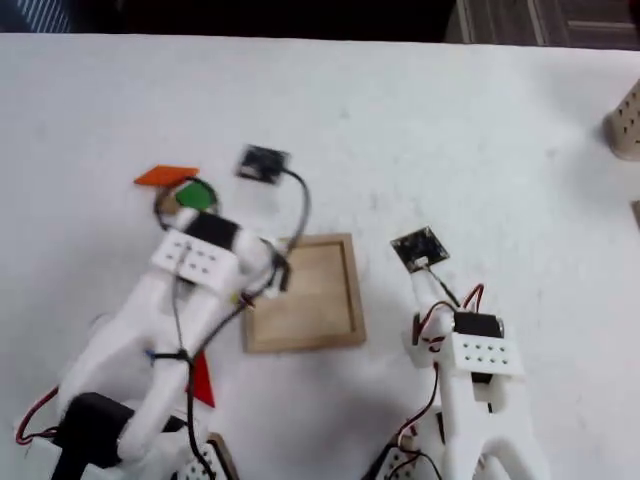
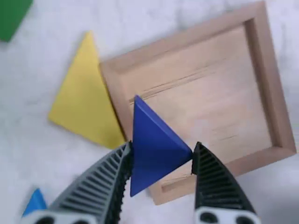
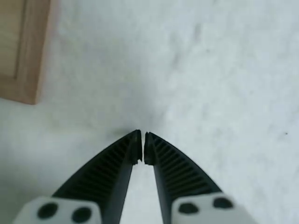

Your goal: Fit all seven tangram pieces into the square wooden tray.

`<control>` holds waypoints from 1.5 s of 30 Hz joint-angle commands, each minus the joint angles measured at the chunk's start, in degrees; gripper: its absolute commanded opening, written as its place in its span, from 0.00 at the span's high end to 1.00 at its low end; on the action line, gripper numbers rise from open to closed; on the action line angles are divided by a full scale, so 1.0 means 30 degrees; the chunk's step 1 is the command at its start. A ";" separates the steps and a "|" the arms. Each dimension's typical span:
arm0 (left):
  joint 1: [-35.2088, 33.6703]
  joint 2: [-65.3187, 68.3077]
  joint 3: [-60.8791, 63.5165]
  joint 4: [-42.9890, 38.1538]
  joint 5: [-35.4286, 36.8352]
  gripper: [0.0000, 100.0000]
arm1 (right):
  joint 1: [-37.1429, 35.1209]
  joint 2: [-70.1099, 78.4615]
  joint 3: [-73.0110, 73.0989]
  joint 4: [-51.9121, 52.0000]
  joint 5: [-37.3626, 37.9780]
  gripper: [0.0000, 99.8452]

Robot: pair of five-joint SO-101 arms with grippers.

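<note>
The square wooden tray (image 1: 352, 290) (image 2: 187, 34) lies mid-table with nothing on its floor. My left gripper (image 2: 161, 148) (image 1: 275, 272) is shut on a dark blue triangle (image 2: 156, 149), held over the tray's rim near one corner. A yellow triangle (image 2: 84, 95) lies flat against the tray's outer edge. A green piece (image 2: 11, 16) (image 1: 195, 195), an orange piece (image 1: 165, 175), a red piece (image 1: 202, 380) and a light blue piece (image 2: 35, 203) rest on the table. My right gripper (image 3: 142, 142) is shut and holds nothing, over bare table beside the tray's edge (image 3: 39, 46).
The table is white. A beige perforated object (image 1: 625, 125) stands at the far right edge. A wooden item (image 1: 218, 455) sits by the left arm's base. Cables trail along both arms.
</note>
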 commanded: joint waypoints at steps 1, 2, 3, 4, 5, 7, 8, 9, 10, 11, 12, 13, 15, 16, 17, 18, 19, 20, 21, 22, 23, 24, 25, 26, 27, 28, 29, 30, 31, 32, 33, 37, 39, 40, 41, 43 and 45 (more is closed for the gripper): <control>0.1919 -0.0659 0.0586 -0.2813 -0.0703 0.92 | -0.0103 -0.0689 -0.0088 -0.0278 0.0264 0.98; 0.2037 -0.0425 0.0527 -0.3194 -0.0908 0.92 | -0.0103 -0.0689 -0.0088 -0.0278 0.0264 0.98; 0.2095 -0.0161 0.0469 -0.3458 -0.1055 0.92 | -0.0103 -0.0689 -0.0088 -0.0278 0.0264 0.98; 0.2095 0.0103 0.0469 -0.3751 -0.1114 0.92 | -0.0103 -0.0689 -0.0088 -0.0278 0.0264 0.98; 0.2095 0.0366 0.0469 -0.4015 -0.1143 0.92 | -0.0103 -0.0689 -0.0059 -0.0278 0.0264 0.98; 0.2095 0.0894 0.0557 -0.4366 -0.1172 0.92 | -0.0103 -0.0689 -0.0059 -0.0278 0.0264 0.98; 0.2271 0.1158 0.0557 -0.4366 -0.1172 0.92 | -0.0103 -0.0689 -0.0059 -0.0278 0.0264 0.98; 0.2476 0.1421 0.0557 -0.4366 -0.1201 0.92 | -0.0103 -0.0689 -0.0059 -0.0278 0.0264 0.98; 0.2740 0.1656 0.0586 -0.4366 -0.1201 0.92 | -0.0103 -0.0689 -0.0059 -0.0278 0.0264 0.98; 0.2974 0.1861 0.0498 -0.4366 -0.1201 0.92 | -0.0103 -0.0689 -0.0059 -0.0278 0.0264 0.98; 0.3179 0.1919 0.0498 -0.4454 -0.1201 0.92 | -0.0132 -0.0689 -0.0059 -0.0278 0.0264 0.98; 0.3355 0.2007 0.0498 -0.4777 -0.1201 0.92 | -0.0132 -0.0689 -0.0059 -0.0278 0.0264 0.98; 0.3414 0.2037 0.0645 -0.5509 -0.1201 0.92 | -0.0132 -0.0689 -0.0059 -0.0278 0.0264 0.98; 0.3355 0.2066 0.0645 -0.5890 -0.1201 0.92 | -0.0132 -0.0689 -0.0059 -0.0278 0.0264 0.98; 0.3267 0.2095 0.0674 -0.6330 -0.1201 0.92 | -0.0132 -0.0689 -0.0059 -0.0278 0.0264 0.98; 0.3121 0.2095 0.0674 -0.6593 -0.1201 0.92 | -0.0132 -0.0689 -0.0059 -0.0278 0.0264 0.98; 0.2916 0.2095 0.0674 -0.6799 -0.1143 0.92 | -0.0132 -0.0689 -0.0059 -0.0278 0.0264 0.98; 0.2769 0.2095 0.0674 -0.6828 -0.1114 0.92 | -0.0132 -0.0689 -0.0059 -0.0278 0.0264 0.98; 0.2593 0.2095 0.0674 -0.6828 -0.1084 0.92 | -0.0132 -0.0689 -0.0059 -0.0278 0.0264 0.98; 0.2447 0.2095 0.0674 -0.6828 -0.1084 0.92 | -0.0132 -0.0689 -0.0059 -0.0278 0.0264 0.98; 0.2330 0.2095 0.0674 -0.6828 -0.1055 0.92 | -0.0132 -0.0689 -0.0059 -0.0278 0.0264 0.98; 0.2300 0.2095 0.0674 -0.6799 -0.1026 0.92 | -0.0132 -0.0689 -0.0059 -0.0278 0.0264 0.98; 0.2300 0.2125 0.0674 -0.6740 -0.1026 0.92 | -0.0161 -0.0689 -0.0059 -0.0278 0.0264 0.98; 0.2271 0.2125 0.0674 -0.6681 -0.0850 0.92 | -0.0161 -0.0689 -0.0059 -0.0278 0.0264 0.98; 0.2242 0.2125 0.0703 -0.6652 -0.0381 0.92 | -0.0161 -0.0689 -0.0059 -0.0278 0.0264 0.98; 0.2242 0.2125 0.0703 -0.6652 0.0147 0.92 | -0.0190 -0.0689 -0.0059 -0.0278 0.0264 0.98; 0.2242 0.2125 0.0703 -0.6652 0.0527 0.92 | -0.0190 -0.0689 -0.0059 -0.0278 0.0264 0.98; 0.2242 0.2125 0.0703 -0.6623 0.0703 0.92 | -0.0190 -0.0689 -0.0059 -0.0278 0.0264 0.98; 0.2242 0.2125 0.0703 -0.6623 0.0791 0.91 | -0.0190 -0.0689 -0.0059 -0.0278 0.0264 0.98; 0.2271 0.2125 0.0703 -0.6505 0.0850 0.90 | -0.0190 -0.0689 -0.0059 -0.0278 0.0264 0.98; 0.2271 0.2125 0.0703 -0.6300 0.0879 0.88 | -0.0190 -0.0689 -0.0059 -0.0278 0.0264 0.98; 0.2242 0.2125 0.0733 -0.5949 0.2227 0.79 | -0.0220 -0.0689 -0.0059 -0.0278 0.0264 0.98; 0.2242 0.2095 0.0967 -0.6095 0.2755 0.75 | -0.0220 -0.0689 -0.0059 -0.0278 0.0264 0.98; 0.2242 0.2095 0.1026 -0.6095 0.2872 0.74 | -0.0220 -0.0689 -0.0059 -0.0278 0.0264 0.98; 0.2212 0.2095 0.1055 -0.6095 0.2872 0.73 | -0.0220 -0.0689 -0.0059 -0.0278 0.0264 0.98; 0.2212 0.2095 0.1055 -0.6095 0.2872 0.73 | -0.0220 -0.0689 -0.0059 -0.0278 0.0264 0.98; 0.2212 0.2066 0.1084 -0.6066 0.2872 0.73 | -0.0220 -0.0689 -0.0059 -0.0278 0.0264 0.98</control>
